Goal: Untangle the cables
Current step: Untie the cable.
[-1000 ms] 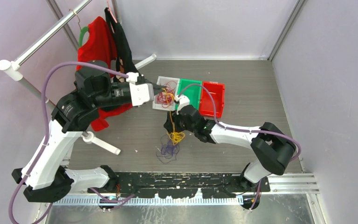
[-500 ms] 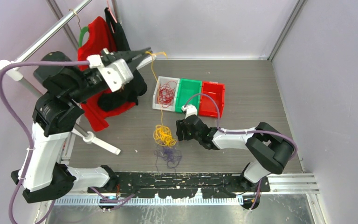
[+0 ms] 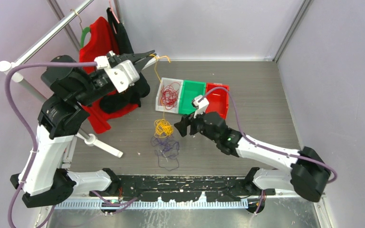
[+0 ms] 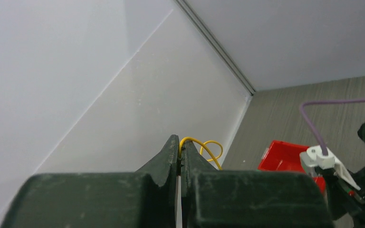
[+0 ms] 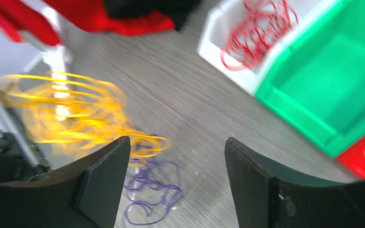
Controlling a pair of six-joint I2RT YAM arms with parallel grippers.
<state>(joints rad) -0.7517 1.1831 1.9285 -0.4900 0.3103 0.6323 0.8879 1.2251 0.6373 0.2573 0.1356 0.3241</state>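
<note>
My left gripper [image 3: 150,54] is raised at the back left and shut on the end of a yellow cable [image 4: 203,147]. That cable hangs down to a yellow clump [image 3: 163,127] just above the floor. Dark purple cables [image 3: 167,149] lie loose below the clump, touching its lower loops. Red cables [image 3: 169,95] sit in the white bin [image 3: 162,107]. My right gripper [image 3: 180,127] hovers low, right of the yellow clump, open with nothing between its fingers. In the right wrist view [image 5: 177,145] the yellow cable [image 5: 76,109] is blurred at the left and the purple cables [image 5: 149,190] lie below.
A green bin [image 3: 192,96] and a red bin [image 3: 217,99] stand right of the white bin. A clothes rack [image 3: 52,33] with red and black garments [image 3: 105,45] stands at the back left, behind my left arm. Walls enclose the floor.
My left gripper has swung up and back-left from the white bin, drawing the yellow cable out. The yellow clump has lifted off the purple cables. My right gripper has opened wider.
</note>
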